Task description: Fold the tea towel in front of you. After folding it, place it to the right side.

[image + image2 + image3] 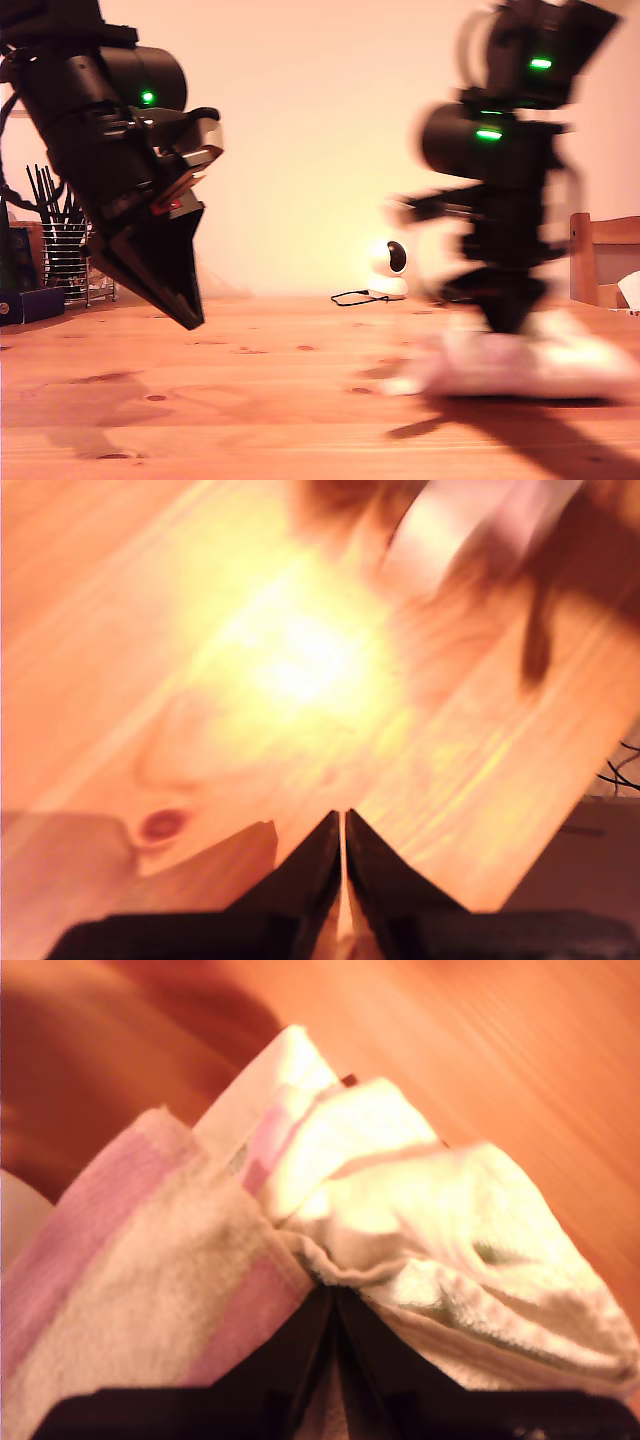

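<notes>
Clamped on the tea towel [400, 1230], my second gripper [335, 1295] pinches the bunched cloth on the wooden table [250, 400], toward the exterior view's right. Over bare wood at the exterior view's left, my first gripper [343, 825] hangs with jaws closed and empty.

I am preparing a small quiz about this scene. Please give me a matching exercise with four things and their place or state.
Things:
1. tea towel
2. my first claw
3. my second claw
4. white camera

States:
A. shut, holding nothing, above the table
B. far back on the table
C. bunched, at the exterior view's right
D. shut on cloth

Pairs: 1-C, 2-A, 3-D, 4-B
</notes>
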You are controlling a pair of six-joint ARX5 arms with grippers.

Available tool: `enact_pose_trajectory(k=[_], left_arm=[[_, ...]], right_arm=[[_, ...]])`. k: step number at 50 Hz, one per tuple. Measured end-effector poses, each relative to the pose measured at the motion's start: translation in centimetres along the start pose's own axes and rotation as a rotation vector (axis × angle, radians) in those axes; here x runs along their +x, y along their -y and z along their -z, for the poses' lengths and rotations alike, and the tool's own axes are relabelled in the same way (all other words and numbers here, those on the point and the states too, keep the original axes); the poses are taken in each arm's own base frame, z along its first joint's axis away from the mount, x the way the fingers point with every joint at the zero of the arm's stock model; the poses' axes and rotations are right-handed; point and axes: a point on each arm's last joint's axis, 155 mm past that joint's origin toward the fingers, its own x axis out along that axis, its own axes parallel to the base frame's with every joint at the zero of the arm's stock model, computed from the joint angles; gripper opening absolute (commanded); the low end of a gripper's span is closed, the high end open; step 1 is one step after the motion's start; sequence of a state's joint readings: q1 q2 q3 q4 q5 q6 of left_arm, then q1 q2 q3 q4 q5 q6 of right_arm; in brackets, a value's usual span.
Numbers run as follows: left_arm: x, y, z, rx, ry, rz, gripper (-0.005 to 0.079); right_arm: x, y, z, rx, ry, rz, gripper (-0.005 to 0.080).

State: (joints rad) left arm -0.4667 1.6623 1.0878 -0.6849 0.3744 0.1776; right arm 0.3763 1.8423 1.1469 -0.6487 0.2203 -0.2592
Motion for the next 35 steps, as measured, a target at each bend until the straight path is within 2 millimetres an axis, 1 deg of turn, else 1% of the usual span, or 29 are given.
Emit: enact_pose_trajectory(k=[4, 8, 10, 14, 18, 22, 27, 30, 32, 35], left_arm=[[-0.1, -0.4, 0.0, -0.001, 0.004, -0.004, -0.0024], [-0.3, -0.8, 0.0, -0.01, 0.008, -0.008, -0.0024], [-0.3, -0.9, -0.1, -0.013, 0.011, -0.01, -0.0024], [-0.4, -1.3, -0.3, -0.017, 0.022, -0.015, -0.0024], [-0.5, -1.5, -0.8, -0.012, 0.042, -0.02, -0.0024], [-0.6, -1.7, -1.7, 0.002, 0.079, -0.029, -0.0024], [-1.3, -1.7, -3.2, 0.027, 0.14, -0.043, -0.0024], [-2.2, -1.6, -4.1, 0.046, 0.185, -0.053, -0.0024], [-3.0, -1.4, -4.8, 0.059, 0.219, -0.06, -0.0024], [-4.3, -1.1, -6.0, 0.083, 0.278, -0.072, -0.0024]], right_arm=[[0.1, 1.5, 2.0, 0.016, -0.075, 0.036, -0.0012], [0.2, 2.6, 3.8, 0.03, -0.14, 0.054, -0.0012], [0.2, 3.0, 4.4, 0.041, -0.156, 0.056, -0.0012], [0.3, 3.6, 4.9, 0.07, -0.161, 0.049, -0.0012], [0.3, 3.3, 4.7, 0.087, -0.138, 0.019, -0.0012], [0.1, 2.7, 4.2, 0.102, -0.097, -0.019, -0.0012], [-0.4, 1.9, 3.4, 0.134, -0.023, -0.096, -0.0012], [-1.1, 1.3, 2.7, 0.141, 0.024, -0.136, -0.0012], [-1.9, 0.7, 2.1, 0.146, 0.069, -0.175, -0.0012], [-3.9, 0.5, 0.6, 0.164, 0.163, -0.216, -0.0012]])
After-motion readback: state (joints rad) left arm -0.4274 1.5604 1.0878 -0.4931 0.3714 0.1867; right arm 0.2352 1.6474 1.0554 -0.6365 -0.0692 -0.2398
